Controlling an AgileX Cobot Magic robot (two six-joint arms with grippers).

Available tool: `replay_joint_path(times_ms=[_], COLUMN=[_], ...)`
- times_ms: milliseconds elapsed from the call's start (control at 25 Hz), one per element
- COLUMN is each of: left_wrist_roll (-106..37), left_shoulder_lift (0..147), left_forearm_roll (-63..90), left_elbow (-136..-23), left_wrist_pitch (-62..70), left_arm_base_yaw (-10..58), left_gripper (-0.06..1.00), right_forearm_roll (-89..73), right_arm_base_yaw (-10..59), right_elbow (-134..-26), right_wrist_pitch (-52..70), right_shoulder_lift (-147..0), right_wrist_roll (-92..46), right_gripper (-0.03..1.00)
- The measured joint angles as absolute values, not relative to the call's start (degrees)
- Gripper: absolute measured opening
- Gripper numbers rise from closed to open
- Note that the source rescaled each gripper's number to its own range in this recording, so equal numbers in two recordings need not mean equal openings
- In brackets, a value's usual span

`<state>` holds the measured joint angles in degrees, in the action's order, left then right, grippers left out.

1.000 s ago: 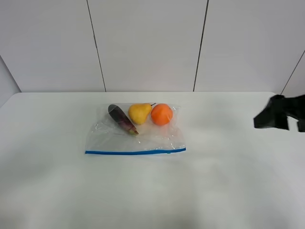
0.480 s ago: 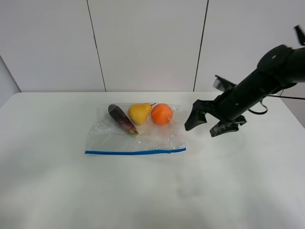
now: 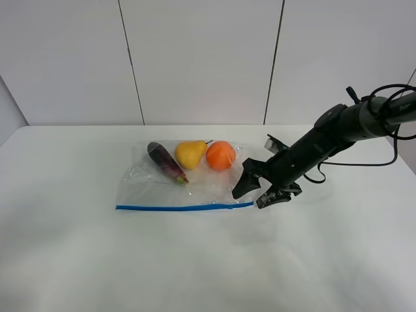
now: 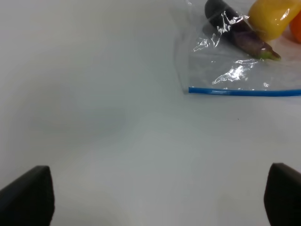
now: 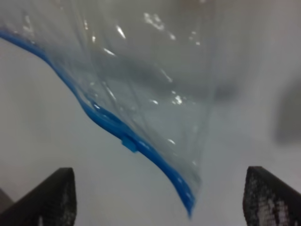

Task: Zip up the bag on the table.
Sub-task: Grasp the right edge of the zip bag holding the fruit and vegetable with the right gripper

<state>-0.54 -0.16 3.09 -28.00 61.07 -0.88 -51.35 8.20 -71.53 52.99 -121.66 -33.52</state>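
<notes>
The clear bag [image 3: 195, 185] lies flat on the white table [image 3: 208, 266], its blue zipper strip [image 3: 185, 207] along the near edge. An eggplant [image 3: 167, 162], a yellow pear [image 3: 190, 154] and an orange [image 3: 220, 155] sit inside at the far side. My right gripper [image 3: 255, 193] is open, low over the bag's right near corner. The right wrist view shows the strip [image 5: 108, 125] with a small slider tab [image 5: 129, 143] between the wide-apart fingertips [image 5: 56, 195]. My left gripper [image 4: 155, 202] is open, well back from the bag's left corner [image 4: 190, 89]; it is out of the exterior view.
A panelled white wall [image 3: 201, 58] stands behind the table. The right arm [image 3: 338, 130] and its cable reach in from the right edge. Bare tabletop [image 4: 94, 141] lies around the bag.
The right arm has swung in from the right edge and come down to the bag's right near corner. The bag and fruit have not moved.
</notes>
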Motion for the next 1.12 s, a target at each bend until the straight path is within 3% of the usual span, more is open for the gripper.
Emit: replay_joint_path(times_ms=[240,640,920,1120], left_wrist_roll=[-0.54,-0.54,-0.54,-0.54], left_shoulder_lift=[-0.16,-0.16,-0.16,-0.16], left_forearm_roll=[3.09,3.09,3.09,3.09], left_elbow=[-28.0,-28.0,-28.0,-28.0], left_wrist_pitch=[61.07,61.07,61.07,61.07], left_arm_base_yaw=[-0.88,-0.88,-0.88,-0.88], left_gripper=[1.0,1.0,1.0,1.0], right_forearm_roll=[-55.59,-57.13,-57.17,-56.35], right_arm_base_yaw=[8.2,8.2,8.2,8.2], right_elbow=[-71.53,-71.53,-71.53,-71.53], right_wrist_pitch=[54.27,50.72,50.45,51.33], right_shoulder_lift=[-124.75,-124.77,-124.77,-124.77], right_wrist_roll=[-36.31,-36.53,-36.86,-37.22], right_gripper=[0.72,0.37,0.24,0.23])
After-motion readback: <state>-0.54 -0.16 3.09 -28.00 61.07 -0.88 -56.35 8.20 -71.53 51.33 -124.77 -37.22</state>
